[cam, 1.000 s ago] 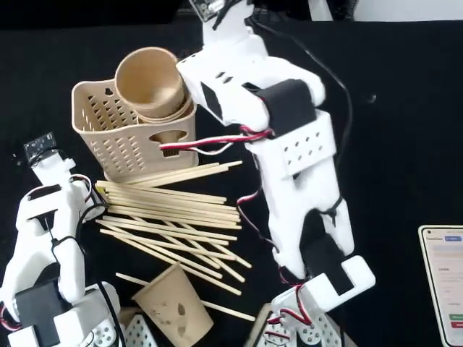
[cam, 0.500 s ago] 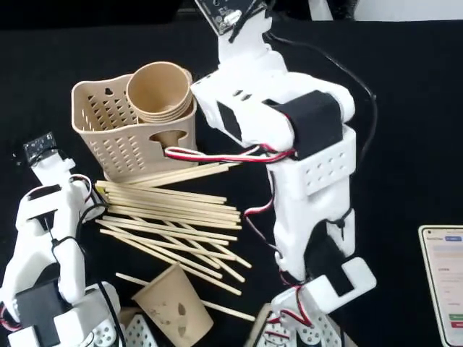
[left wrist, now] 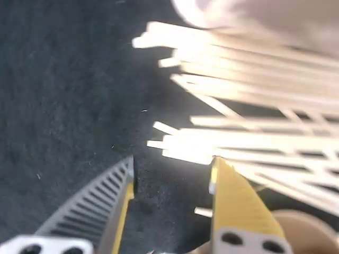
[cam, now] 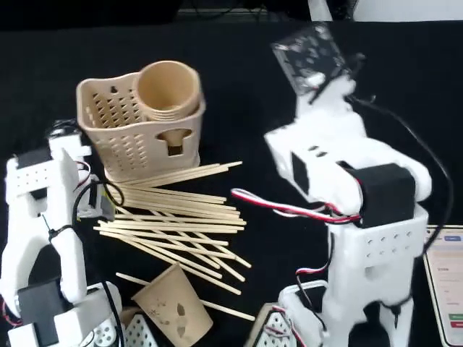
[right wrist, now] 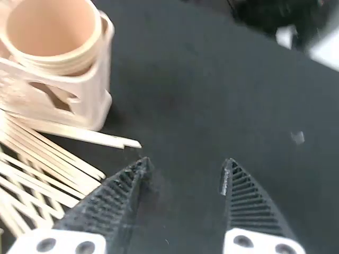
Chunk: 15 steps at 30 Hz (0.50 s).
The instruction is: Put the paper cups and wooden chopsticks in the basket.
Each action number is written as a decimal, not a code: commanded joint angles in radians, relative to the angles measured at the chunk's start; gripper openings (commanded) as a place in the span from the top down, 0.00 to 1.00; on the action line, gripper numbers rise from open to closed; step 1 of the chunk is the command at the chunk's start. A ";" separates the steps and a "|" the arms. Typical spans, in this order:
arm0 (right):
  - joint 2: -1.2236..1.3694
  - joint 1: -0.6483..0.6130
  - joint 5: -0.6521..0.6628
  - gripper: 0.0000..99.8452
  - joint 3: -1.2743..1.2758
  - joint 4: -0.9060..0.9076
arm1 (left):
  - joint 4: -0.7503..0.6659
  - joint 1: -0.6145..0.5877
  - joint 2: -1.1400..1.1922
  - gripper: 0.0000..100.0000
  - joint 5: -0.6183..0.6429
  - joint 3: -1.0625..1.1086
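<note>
A beige slotted basket (cam: 130, 141) stands at the back left with a stack of paper cups (cam: 168, 88) upright in its right end. Several wooden chopsticks (cam: 173, 220) lie in a loose pile in front of it. Another paper cup (cam: 173, 307) lies on its side at the front. My left gripper (left wrist: 172, 164) is open just above the cloth at the left ends of the chopsticks (left wrist: 238, 106), holding nothing. My right gripper (right wrist: 186, 164) is open over bare cloth to the right of the basket (right wrist: 79, 100) and its cups (right wrist: 53, 29).
The table is covered in black cloth. A phone (cam: 445, 282) lies at the right edge near the front. The right arm's white body (cam: 362, 210) stands tall right of the chopstick pile. Arm bases sit along the front edge.
The right arm has drawn back from the basket to the right, leaving the cup stack upright inside it. The left arm has risen a little near the chopsticks' left ends.
</note>
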 commanded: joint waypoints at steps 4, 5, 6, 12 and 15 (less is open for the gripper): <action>-0.068 0.172 0.012 0.78 0.375 -0.184 | 0.310 0.062 -0.018 0.77 -0.229 -0.245; -0.068 0.178 0.009 0.78 0.423 -0.212 | 0.331 0.076 -0.018 0.77 -0.242 -0.257; -0.074 0.176 0.008 0.78 0.467 -0.236 | 0.348 0.084 -0.018 0.77 -0.249 -0.263; -0.076 0.172 0.006 0.78 0.552 -0.295 | 0.330 -0.019 -0.008 0.77 -0.253 -0.257; -0.076 0.150 0.006 0.78 0.549 -0.292 | 0.258 -0.120 -0.008 0.77 -0.252 -0.213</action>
